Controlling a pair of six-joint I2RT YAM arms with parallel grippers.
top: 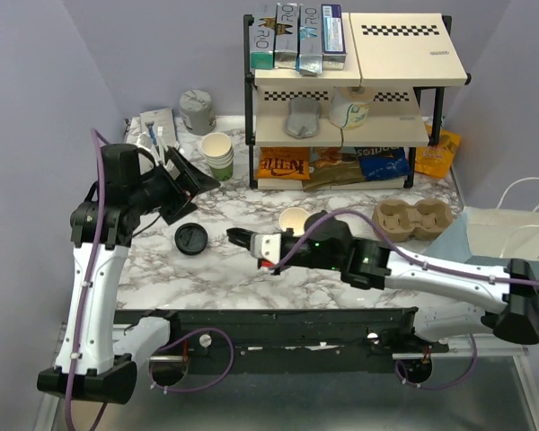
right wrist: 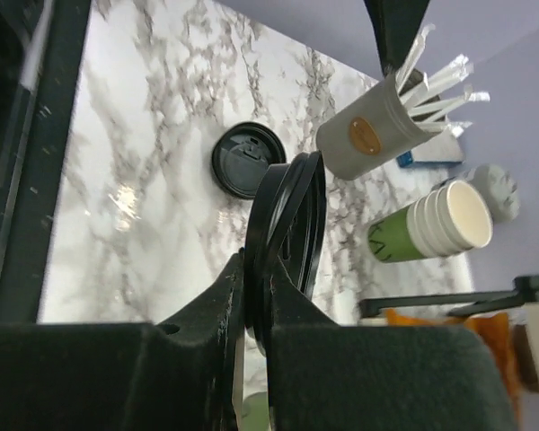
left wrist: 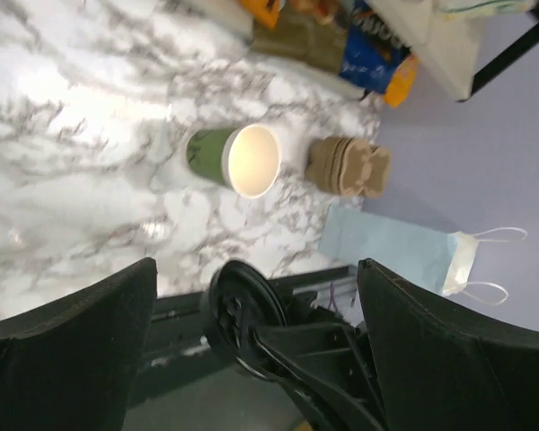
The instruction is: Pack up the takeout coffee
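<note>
Right tool (right wrist: pixel 256 280) clenched on black lid (right wrist: pixel 294 211), left tool (left wrist: pixel 256 269) released, lidless green cup (left wrist: pixel 238 160) upright on marble table (left wrist: pixel 72 135)

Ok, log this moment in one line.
right gripper: shut on lid | left gripper: open, empty | cup: uncovered, on table | second lid: flat on table

Large letters "RO" stand on the upright boxes (top: pixel 298 36) atop the shelf rack (top: pixel 404 52) at the table's far edge, while the dark lettering on the orange snack bag (top: pixel 283 163) below is too blurred to read.
</note>
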